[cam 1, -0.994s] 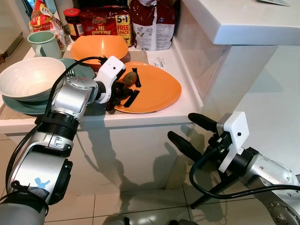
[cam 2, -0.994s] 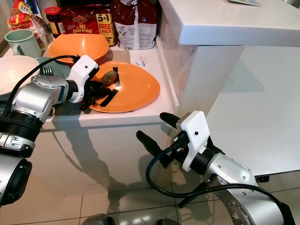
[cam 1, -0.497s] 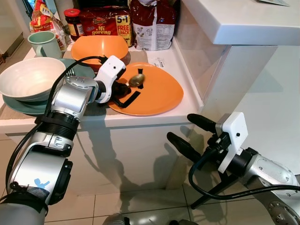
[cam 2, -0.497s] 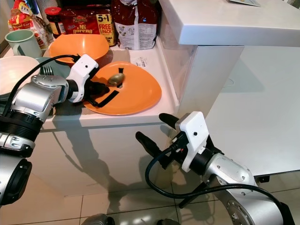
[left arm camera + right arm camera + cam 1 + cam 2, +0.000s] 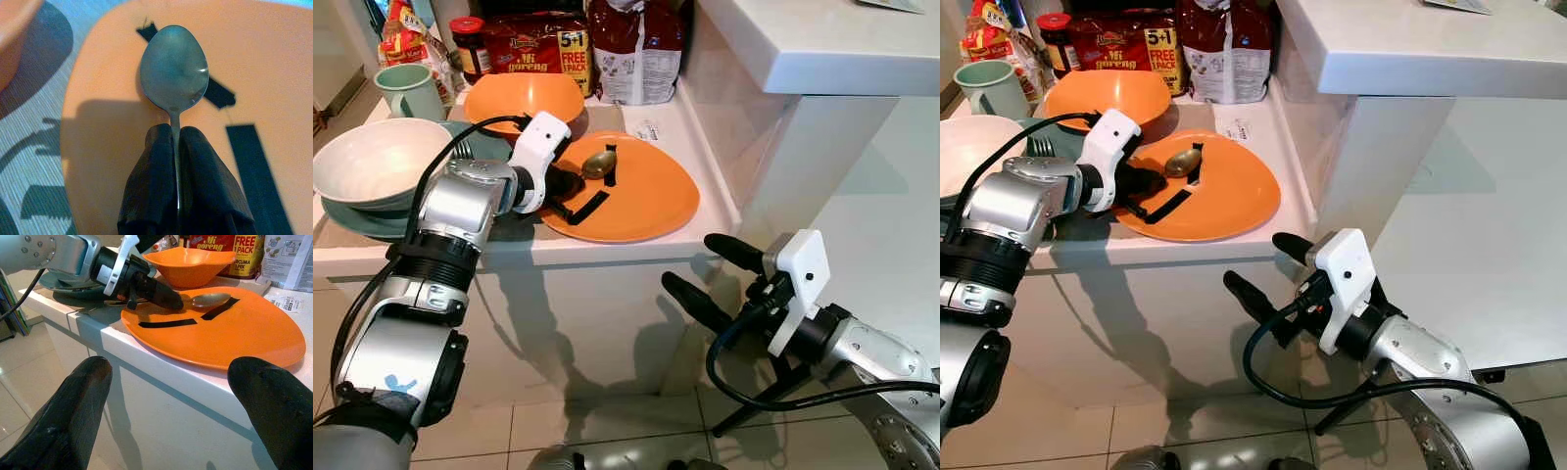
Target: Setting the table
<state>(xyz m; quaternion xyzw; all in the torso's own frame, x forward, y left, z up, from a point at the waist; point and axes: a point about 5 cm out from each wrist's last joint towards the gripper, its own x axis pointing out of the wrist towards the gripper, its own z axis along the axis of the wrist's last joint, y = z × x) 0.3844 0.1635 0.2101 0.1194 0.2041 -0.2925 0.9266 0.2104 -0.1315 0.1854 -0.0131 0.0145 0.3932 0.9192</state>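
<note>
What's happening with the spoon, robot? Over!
Left gripper shut on spoon, over orange plate. Right gripper open, beside the counter. Nothing blocking.

Upper left of frame: red noodle multipack, dark jar with red lid, printed bag. Upper right: white raised ledge. Bottom: pale tiled floor.

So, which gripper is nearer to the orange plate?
Left. The left gripper is over the orange plate, shut on the spoon. The right gripper is open, a little above the counter top's height, in front of it.
</note>
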